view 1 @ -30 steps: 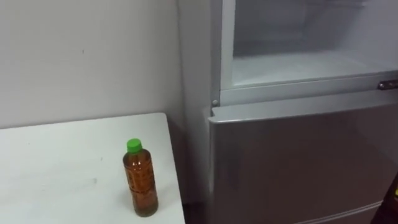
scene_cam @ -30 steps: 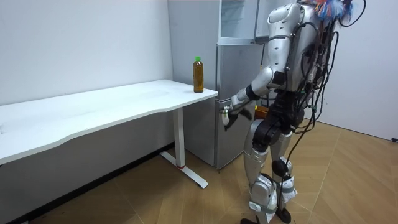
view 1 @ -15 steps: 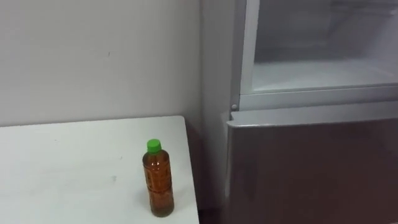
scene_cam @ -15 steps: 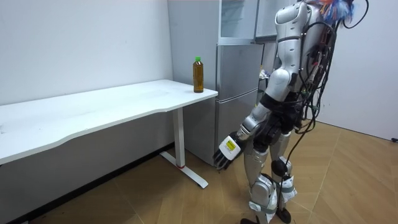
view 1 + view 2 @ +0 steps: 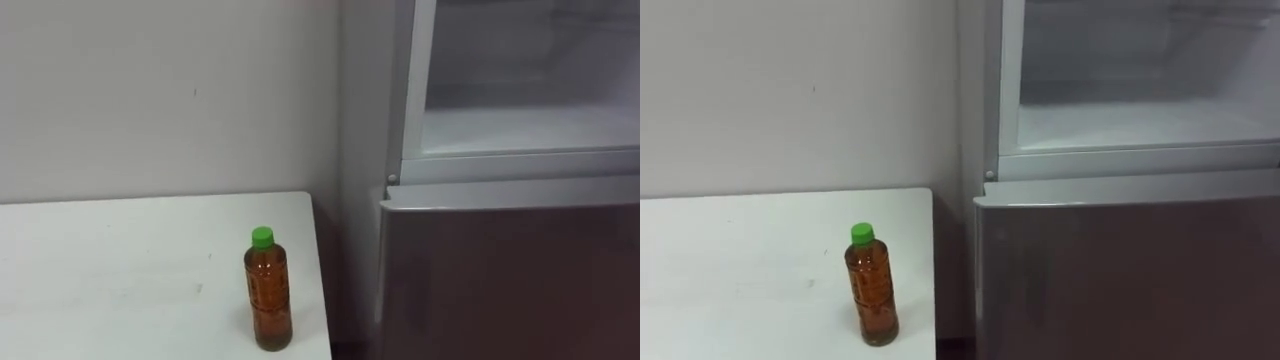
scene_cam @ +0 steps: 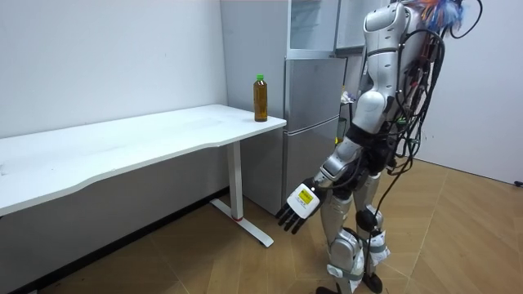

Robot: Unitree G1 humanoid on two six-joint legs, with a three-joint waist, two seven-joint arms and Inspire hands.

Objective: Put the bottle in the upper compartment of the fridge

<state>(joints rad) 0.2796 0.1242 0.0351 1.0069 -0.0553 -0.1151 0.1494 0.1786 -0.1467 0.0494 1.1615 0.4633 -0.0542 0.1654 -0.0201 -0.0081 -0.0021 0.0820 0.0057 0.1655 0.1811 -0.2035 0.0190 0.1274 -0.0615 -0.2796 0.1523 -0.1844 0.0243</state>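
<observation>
The robot stands on the wood floor in front of the fridge, with its left hand [image 6: 300, 204] low beside its thigh in the room view. The fingers are straight and spread, pointing at the floor, and hold nothing.

Next out is the flat white table [image 5: 110, 285]. The clear plastic bottle of amber-brown drink with a green screw cap [image 5: 269, 296] stands on it, close to the table's right edge and near the corner beside the fridge. Nothing touches the bottle.

It looks nearly full, so I judge it moderately heavy for its size. The walls should be stiff enough to take a firm wrap without buckling. The plastic is smooth and round, so it could slip or turn in a loose hold. Being tall on a narrow base, it would tip easily if nudged high up. The labelled mid-body, below the shoulder, looks the best place to close the fingers and thumb around.

Its long axis is vertical, with the cap pointing straight up.

Just beyond the table edge is the tall silver fridge, with its lower door [image 5: 510, 275] closed. Above that, the upper compartment [image 5: 530, 130] is open, showing a pale, bare floor. A plain white wall [image 5: 150, 90] lies behind the table.
</observation>
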